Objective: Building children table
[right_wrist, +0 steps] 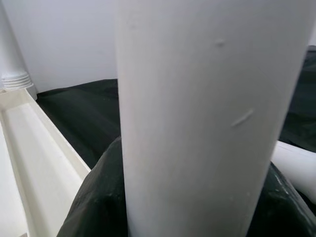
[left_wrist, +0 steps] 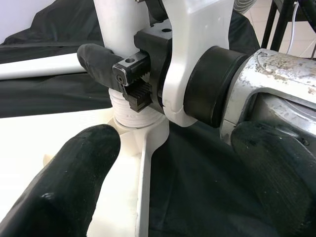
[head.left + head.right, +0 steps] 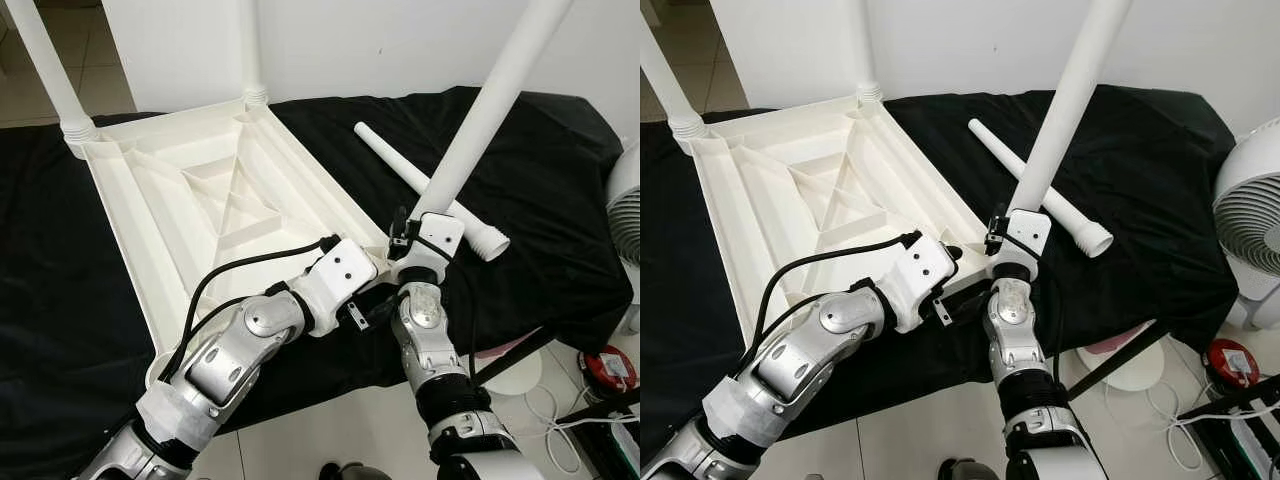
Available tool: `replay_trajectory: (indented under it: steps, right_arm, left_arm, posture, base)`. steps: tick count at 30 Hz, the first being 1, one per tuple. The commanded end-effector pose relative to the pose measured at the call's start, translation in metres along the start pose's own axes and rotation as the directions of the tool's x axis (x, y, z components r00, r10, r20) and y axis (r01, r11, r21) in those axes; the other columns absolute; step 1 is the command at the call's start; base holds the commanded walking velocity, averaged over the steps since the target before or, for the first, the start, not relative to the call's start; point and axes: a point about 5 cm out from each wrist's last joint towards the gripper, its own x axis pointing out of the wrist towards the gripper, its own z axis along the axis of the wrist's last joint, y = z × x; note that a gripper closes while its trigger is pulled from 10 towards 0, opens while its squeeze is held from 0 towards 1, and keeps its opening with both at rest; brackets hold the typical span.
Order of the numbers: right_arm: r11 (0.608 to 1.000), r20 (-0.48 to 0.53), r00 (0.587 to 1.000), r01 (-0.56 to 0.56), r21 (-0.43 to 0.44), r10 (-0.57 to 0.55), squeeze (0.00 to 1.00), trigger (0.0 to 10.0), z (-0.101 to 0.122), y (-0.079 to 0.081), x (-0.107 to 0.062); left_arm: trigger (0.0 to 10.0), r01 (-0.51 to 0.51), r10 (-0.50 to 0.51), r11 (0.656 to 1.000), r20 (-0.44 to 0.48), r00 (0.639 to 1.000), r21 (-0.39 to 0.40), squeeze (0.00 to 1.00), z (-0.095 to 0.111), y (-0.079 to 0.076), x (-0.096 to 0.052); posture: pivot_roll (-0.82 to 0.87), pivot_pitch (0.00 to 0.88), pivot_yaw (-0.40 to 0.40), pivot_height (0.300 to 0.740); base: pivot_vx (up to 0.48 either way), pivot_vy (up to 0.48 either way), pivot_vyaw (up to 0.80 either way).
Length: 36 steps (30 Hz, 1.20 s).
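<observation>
Table leg [image 3: 500,95] (unlabelled) in right gripper [image 2: 129,79]

Both head views look forward and down over the upturned table [image 3: 200,190] and both arms. Each wrist view sits very near the same white leg [image 2: 121,29], looking along its tool.
</observation>
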Motion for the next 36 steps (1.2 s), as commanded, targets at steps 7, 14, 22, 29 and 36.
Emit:
replay_trajectory:
  steps: [7, 14, 22, 29, 36]
  right_arm:
    - [0.998, 0.166, 0.985, -0.057, 0.036, 0.050, 0.00, 10.0, 0.045, 0.015, 0.012]
    - [0.991, 0.322, 0.940, -0.131, 0.036, 0.113, 0.00, 10.0, 0.092, 0.022, 0.021]
    - [0.983, 0.235, 0.955, -0.182, -0.011, 0.179, 0.00, 10.0, 0.086, 0.016, 0.028]
    - [0.972, 0.039, 0.973, -0.224, -0.069, 0.227, 0.00, 10.0, 0.072, -0.022, 0.045]
    - [0.969, 0.067, 0.969, -0.241, 0.059, 0.237, 0.00, 10.0, 0.082, -0.033, 0.044]
  left_arm:
    - [10.0, 0.073, -0.073, 0.997, 0.002, 0.997, 0.013, 0.00, 0.001, -0.006, 0.003]
    - [10.0, 0.055, -0.055, 0.998, 0.005, 0.998, -0.008, 0.00, 0.003, -0.002, 0.005]
    - [10.0, 0.042, -0.041, 0.998, 0.028, 0.999, -0.052, 0.04, 0.010, 0.005, 0.007]
    - [10.0, 0.028, -0.025, 0.998, 0.066, 0.998, -0.052, 1.00, 0.021, 0.022, 0.008]
    - [10.0, 0.027, -0.027, 1.000, 0.011, 1.000, 0.005, 0.00, 0.013, 0.022, 0.007]
  posture:
    - [0.06, 0.048, -0.047, 0.740]
    - [0.06, 0.056, -0.053, 0.740]
    - [0.06, 0.059, -0.051, 0.740]
    - [0.05, 0.057, -0.043, 0.740]
    - [0.04, 0.058, -0.035, 0.740]
  base:
    - [0.000, 0.000, 0.00]
    - [0.000, 0.000, 0.00]
    - [0.000, 0.000, 0.00]
    - [0.000, 0.000, 0.00]
    - [0.000, 0.000, 0.00]
